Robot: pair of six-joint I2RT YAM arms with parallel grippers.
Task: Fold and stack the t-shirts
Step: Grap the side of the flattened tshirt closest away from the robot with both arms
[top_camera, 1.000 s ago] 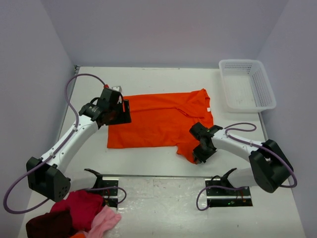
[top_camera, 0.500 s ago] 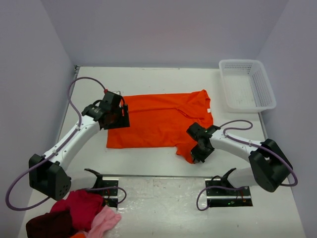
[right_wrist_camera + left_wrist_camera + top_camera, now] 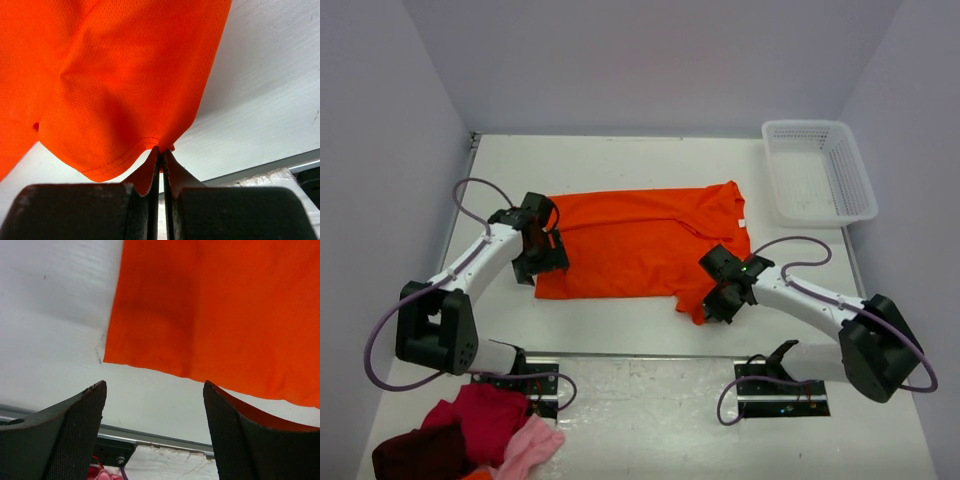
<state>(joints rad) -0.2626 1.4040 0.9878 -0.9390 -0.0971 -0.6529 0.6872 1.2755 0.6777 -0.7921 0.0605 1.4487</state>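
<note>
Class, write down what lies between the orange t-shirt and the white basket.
Only a bare strip of white table; the top view shows the t-shirt and the basket apart with nothing between them.

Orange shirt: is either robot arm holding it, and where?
The right tool pinches the orange t-shirt by the hem of its near sleeve. The left tool is open, holding nothing.

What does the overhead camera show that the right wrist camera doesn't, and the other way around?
Only overhead: the white basket at the far right corner and the pile of red and pink clothes near the left arm's base. Only right wrist: a close look at the right gripper pinched shut on a stitched hem of the shirt. Both: the orange shirt spread on the white table.
</note>
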